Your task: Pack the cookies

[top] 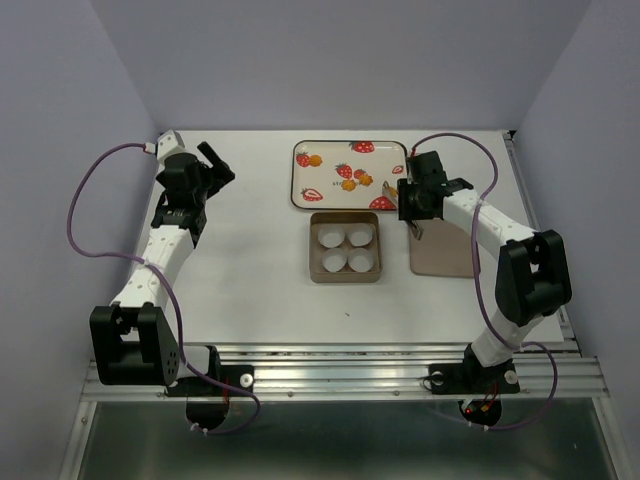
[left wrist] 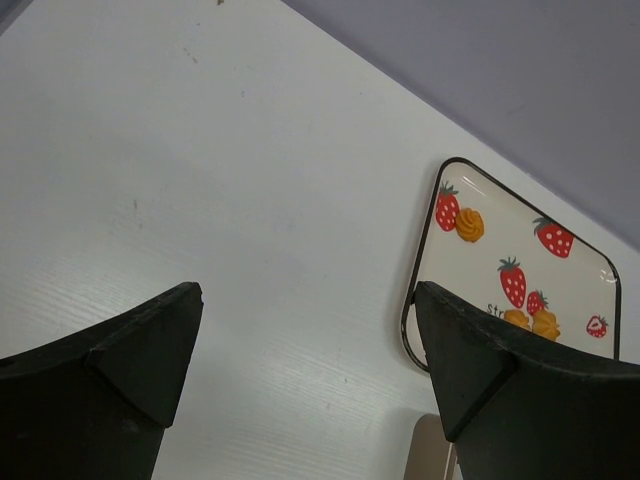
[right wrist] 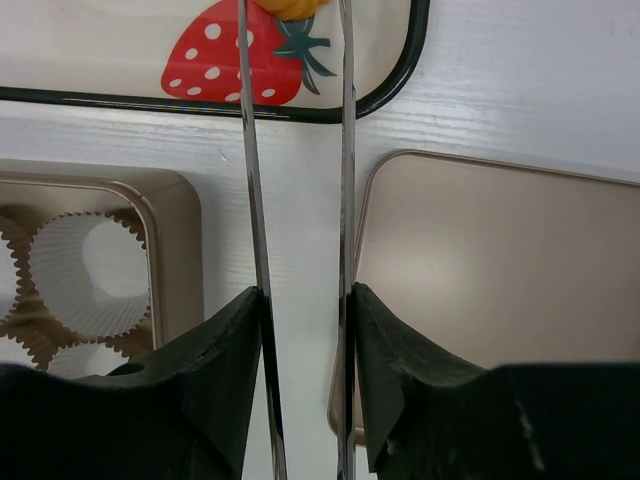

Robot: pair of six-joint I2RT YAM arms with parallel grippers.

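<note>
Three orange-yellow cookies (top: 316, 159), (top: 349, 185), (top: 365, 179) lie on the strawberry-print tray (top: 300, 190); they also show in the left wrist view (left wrist: 470, 224). My right gripper (right wrist: 305, 295) is shut on metal tongs (right wrist: 345, 150), by the tray's near right corner (top: 408, 200). The tong tips hold a fourth cookie (right wrist: 290, 8) at the top edge of the right wrist view, over the tray. My left gripper (left wrist: 305, 340) is open and empty above the bare table at the back left (top: 215, 165).
A tan box (top: 345, 276) with four white fluted paper cups stands just in front of the tray; several cups show in the right wrist view (right wrist: 85, 275). A flat tan lid (top: 445, 255) lies to the box's right, under my right arm.
</note>
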